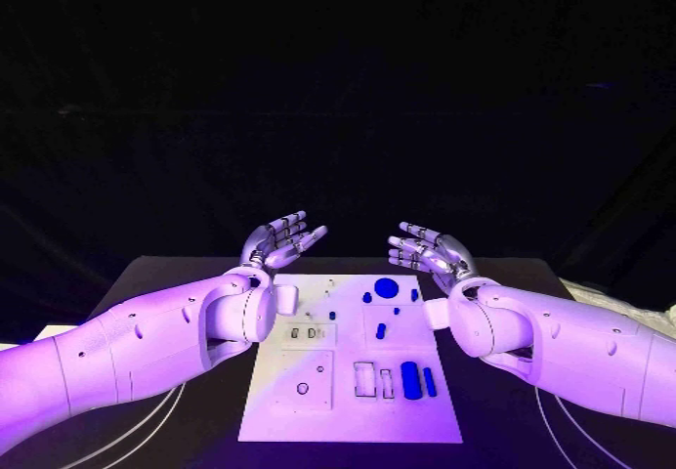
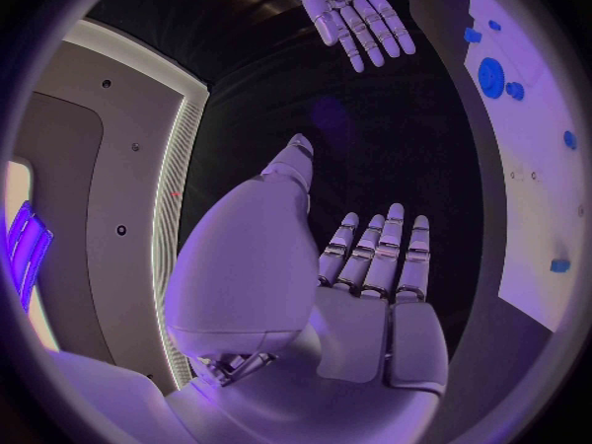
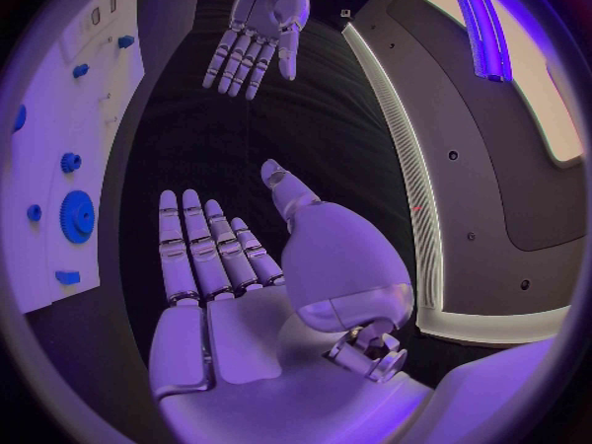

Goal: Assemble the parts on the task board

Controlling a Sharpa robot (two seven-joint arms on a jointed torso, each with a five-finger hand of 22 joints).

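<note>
Hovering beyond the far end of the task board [image 1: 353, 410] (blue parts [image 1: 410, 379] lying on it), the left hand [image 1: 279, 241] and right hand [image 1: 431, 250] face each other, fingers spread and holding nothing.

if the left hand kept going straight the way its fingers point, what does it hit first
Probably the right hand: the silver left hand points up and across toward it, past the white task board's far edge. The silver right hand sits across from it. Depth is unclear.

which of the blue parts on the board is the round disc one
The big blue disc at the far end of the task board, between the two raised hands. It is a wide flat circle; the other blue parts are small dots nearer the disc or long bars at the near end.
</note>
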